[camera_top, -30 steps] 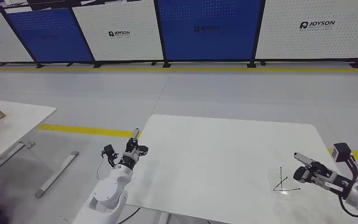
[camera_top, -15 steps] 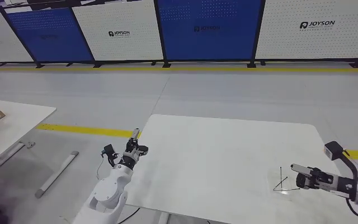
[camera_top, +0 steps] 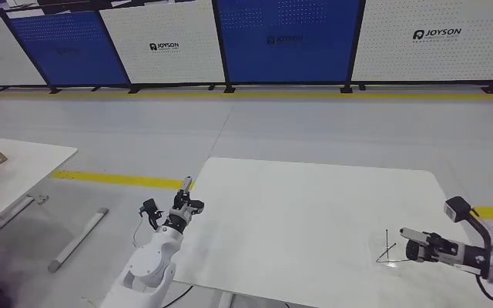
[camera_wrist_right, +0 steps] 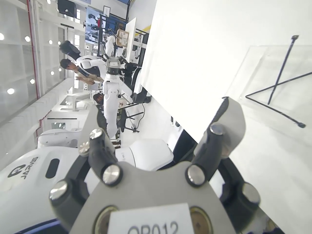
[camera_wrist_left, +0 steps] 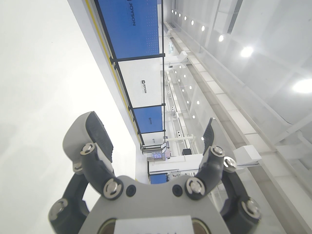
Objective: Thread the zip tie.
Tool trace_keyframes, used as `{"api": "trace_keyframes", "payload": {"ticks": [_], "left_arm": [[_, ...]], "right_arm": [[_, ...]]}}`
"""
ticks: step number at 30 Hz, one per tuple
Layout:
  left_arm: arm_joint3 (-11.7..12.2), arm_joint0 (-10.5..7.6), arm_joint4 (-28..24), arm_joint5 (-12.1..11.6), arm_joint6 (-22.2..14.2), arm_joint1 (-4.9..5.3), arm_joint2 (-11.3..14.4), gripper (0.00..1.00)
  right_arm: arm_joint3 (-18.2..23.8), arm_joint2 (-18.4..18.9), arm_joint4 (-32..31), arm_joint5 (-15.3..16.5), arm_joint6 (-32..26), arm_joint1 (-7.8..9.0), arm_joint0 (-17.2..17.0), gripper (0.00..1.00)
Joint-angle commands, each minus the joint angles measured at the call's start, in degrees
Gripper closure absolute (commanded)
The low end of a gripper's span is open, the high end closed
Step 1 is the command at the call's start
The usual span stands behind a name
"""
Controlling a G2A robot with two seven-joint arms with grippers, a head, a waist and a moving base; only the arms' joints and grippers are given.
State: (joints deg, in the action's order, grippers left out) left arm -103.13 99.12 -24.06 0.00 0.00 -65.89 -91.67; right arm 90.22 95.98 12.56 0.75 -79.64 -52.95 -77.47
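Note:
Two thin black zip ties (camera_wrist_right: 280, 74) lie crossed on a clear plastic sheet (camera_wrist_right: 253, 62) near the right end of the white table (camera_top: 308, 215). One is straight, the other is bent into a V. From above the zip ties (camera_top: 389, 250) show as thin dark lines. My right gripper (camera_top: 407, 240) hovers just right of them, open and holding nothing; its own view shows the right gripper (camera_wrist_right: 160, 108) with its jaws wide apart, the ties ahead and to one side. My left gripper (camera_top: 186, 189) sits at the table's left edge, and the left gripper (camera_wrist_left: 150, 122) is open and empty.
The table top is bare white apart from the sheet. Its near edge runs close under my right gripper. A second white table (camera_top: 31, 165) stands far left across the floor. Blue and white partition panels (camera_top: 285, 38) line the back.
My right arm has shifted toward the table's near edge and turned its wrist, bringing the gripper level with the zip ties. The left arm has not moved.

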Motion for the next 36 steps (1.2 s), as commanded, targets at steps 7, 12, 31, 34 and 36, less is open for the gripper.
{"api": "trace_keyframes", "payload": {"ticks": [7, 12, 31, 34, 36], "left_arm": [[0.0, 0.0, 0.0, 0.0, 0.0, 0.0, 0.0, 0.0], [0.0, 0.0, 0.0, 0.0, 0.0, 0.0, 0.0, 0.0], [0.0, 0.0, 0.0, 0.0, 0.0, 0.0, 0.0, 0.0], [0.0, 0.0, 0.0, 0.0, 0.0, 0.0, 0.0, 0.0], [0.0, 0.0, 0.0, 0.0, 0.0, 0.0, 0.0, 0.0]], "right_arm": [[-5.2, -4.1, 2.0, 1.0, 0.0, 5.14, 1.6, 0.0], [-6.1, -9.0, -0.7, -1.3, 0.0, 7.28, 3.8, 0.0], [-15.5, -13.0, 0.0, -0.6, 0.0, 8.76, 7.6, 0.0], [-18.3, -16.2, -0.7, -0.9, 0.0, 8.93, 10.3, 0.0], [-19.4, -18.6, -2.9, -2.7, 0.0, 9.0, 12.3, 0.0]]}}
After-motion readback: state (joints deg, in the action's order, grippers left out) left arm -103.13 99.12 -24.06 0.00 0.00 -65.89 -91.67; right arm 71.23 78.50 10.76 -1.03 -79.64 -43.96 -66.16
